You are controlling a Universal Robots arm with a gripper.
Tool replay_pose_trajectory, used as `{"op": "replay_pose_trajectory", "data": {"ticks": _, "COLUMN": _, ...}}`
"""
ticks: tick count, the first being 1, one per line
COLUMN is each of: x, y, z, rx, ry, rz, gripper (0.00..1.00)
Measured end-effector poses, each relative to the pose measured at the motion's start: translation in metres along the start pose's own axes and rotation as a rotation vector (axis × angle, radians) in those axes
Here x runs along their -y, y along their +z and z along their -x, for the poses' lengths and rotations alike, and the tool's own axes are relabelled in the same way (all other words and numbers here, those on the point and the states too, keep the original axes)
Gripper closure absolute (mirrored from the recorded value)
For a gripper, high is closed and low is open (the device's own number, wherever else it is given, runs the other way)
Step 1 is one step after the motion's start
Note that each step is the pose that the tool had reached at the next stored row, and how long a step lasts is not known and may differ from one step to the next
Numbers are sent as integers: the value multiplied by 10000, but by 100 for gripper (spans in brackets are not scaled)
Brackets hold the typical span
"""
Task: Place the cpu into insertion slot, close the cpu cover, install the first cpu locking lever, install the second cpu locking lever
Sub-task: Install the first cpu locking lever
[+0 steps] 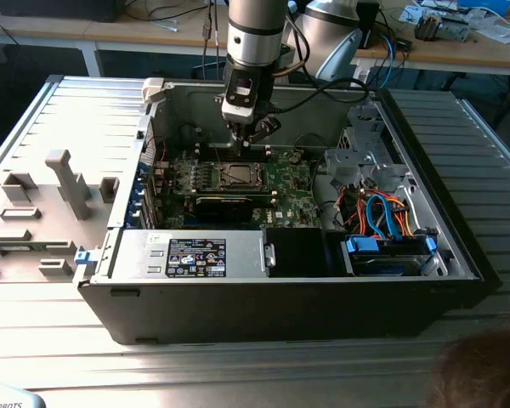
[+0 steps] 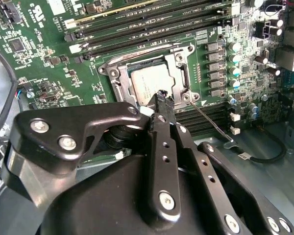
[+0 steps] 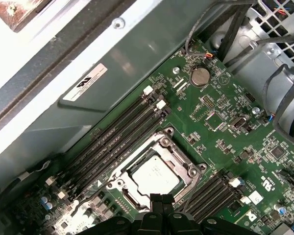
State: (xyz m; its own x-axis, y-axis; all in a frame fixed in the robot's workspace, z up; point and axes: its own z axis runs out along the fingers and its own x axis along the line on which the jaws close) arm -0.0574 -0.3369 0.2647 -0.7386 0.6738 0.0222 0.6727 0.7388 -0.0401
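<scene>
- The cpu [image 3: 154, 175] lies flat inside the insertion slot [image 1: 238, 176], its pale metal top showing.
- The cpu cover [image 3: 188, 170] is down over the slot, framing the chip through its window.
- The gripper [image 2: 162, 96] has its fingers pressed together with nothing seen between them, the tips at the slot's edge, touching or just above the cover's rim.
- A thin wire lever [image 2: 210, 125] runs out from the slot's corner beside the tips.
- Long black memory slots [image 3: 117, 137] flank the slot on the green motherboard [image 3: 225, 132].
</scene>
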Motion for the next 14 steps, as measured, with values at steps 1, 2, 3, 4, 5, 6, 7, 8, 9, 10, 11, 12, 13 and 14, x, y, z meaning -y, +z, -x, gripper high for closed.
{"op": "replay_pose_trajectory", "data": {"ticks": 1, "x": 0, "y": 0, "z": 0, "rx": 3, "ry": -73, "rz": -2, "gripper": 89}}
{"op": "replay_pose_trajectory", "data": {"ticks": 2, "x": 0, "y": 0, "z": 0, "rx": 6, "ry": -144, "rz": -3, "gripper": 89}}
{"op": "replay_pose_trajectory", "data": {"ticks": 3, "x": 0, "y": 0, "z": 0, "rx": 8, "ry": -184, "rz": -4, "gripper": 89}}
{"op": "replay_pose_trajectory", "data": {"ticks": 4, "x": 0, "y": 0, "z": 0, "rx": 9, "ry": -234, "rz": -5, "gripper": 89}}
{"op": "replay_pose_trajectory", "data": {"ticks": 5, "x": 0, "y": 0, "z": 0, "rx": 12, "ry": -292, "rz": -7, "gripper": 89}}
{"op": "replay_pose_trajectory", "data": {"ticks": 6, "x": 0, "y": 0, "z": 0, "rx": 14, "ry": -341, "rz": -7, "gripper": 89}}
{"op": "replay_pose_trajectory", "data": {"ticks": 7, "x": 0, "y": 0, "z": 0, "rx": 17, "ry": -410, "rz": -9, "gripper": 89}}
{"op": "replay_pose_trajectory", "data": {"ticks": 8, "x": 0, "y": 0, "z": 0, "rx": 19, "ry": -463, "rz": -10, "gripper": 89}}
{"op": "replay_pose_trajectory", "data": {"ticks": 9, "x": 0, "y": 0, "z": 0, "rx": 22, "ry": -539, "rz": -12, "gripper": 89}}
{"op": "replay_pose_trajectory", "data": {"ticks": 10, "x": 0, "y": 0, "z": 0, "rx": 26, "ry": -652, "rz": -14, "gripper": 89}}
{"op": "replay_pose_trajectory", "data": {"ticks": 11, "x": 0, "y": 0, "z": 0, "rx": 30, "ry": -742, "rz": -16, "gripper": 89}}
{"op": "replay_pose_trajectory", "data": {"ticks": 12, "x": 0, "y": 0, "z": 0, "rx": 32, "ry": -801, "rz": -18, "gripper": 89}}
{"op": "replay_pose_trajectory", "data": {"ticks": 13, "x": 0, "y": 0, "z": 0, "rx": 36, "ry": -880, "rz": -20, "gripper": 89}}
{"op": "replay_pose_trajectory", "data": {"ticks": 14, "x": 0, "y": 0, "z": 0, "rx": 42, "ry": -1028, "rz": -23, "gripper": 89}}
